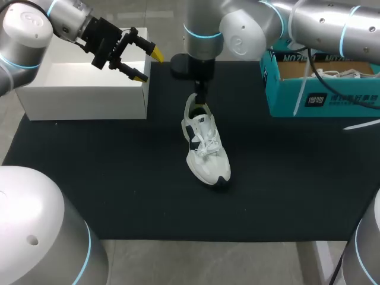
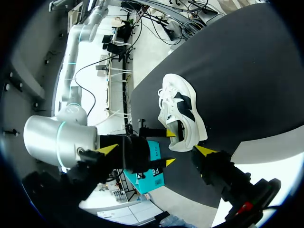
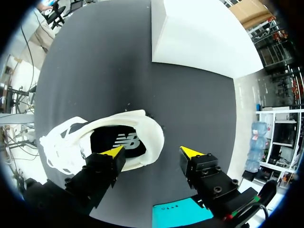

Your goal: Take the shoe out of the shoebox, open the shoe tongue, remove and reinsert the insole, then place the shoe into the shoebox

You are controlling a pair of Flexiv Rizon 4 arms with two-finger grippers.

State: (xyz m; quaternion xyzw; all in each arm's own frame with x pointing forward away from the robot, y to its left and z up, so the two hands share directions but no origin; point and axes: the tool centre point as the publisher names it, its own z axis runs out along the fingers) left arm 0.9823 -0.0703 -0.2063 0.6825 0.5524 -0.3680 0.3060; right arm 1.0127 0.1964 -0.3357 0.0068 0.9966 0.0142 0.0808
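A white sneaker (image 1: 205,148) with dark side patches lies upright on the black mat, toe toward the near edge. My right gripper (image 1: 200,98) hangs over its heel. In the right wrist view that gripper (image 3: 153,152) is open: one finger stands over the dark insole (image 3: 118,141) inside the shoe (image 3: 95,142), the other outside the heel collar. My left gripper (image 1: 142,62) is open and empty in the air by the corner of the white shoebox (image 1: 89,83). In the left wrist view this left gripper (image 2: 156,150) looks toward the shoe (image 2: 183,111) from beyond its heel.
An open teal box (image 1: 320,89) holding white laces or another shoe stands at the back right of the mat (image 1: 119,196). The white shoebox sits at the back left, past the heel in the right wrist view (image 3: 199,33).
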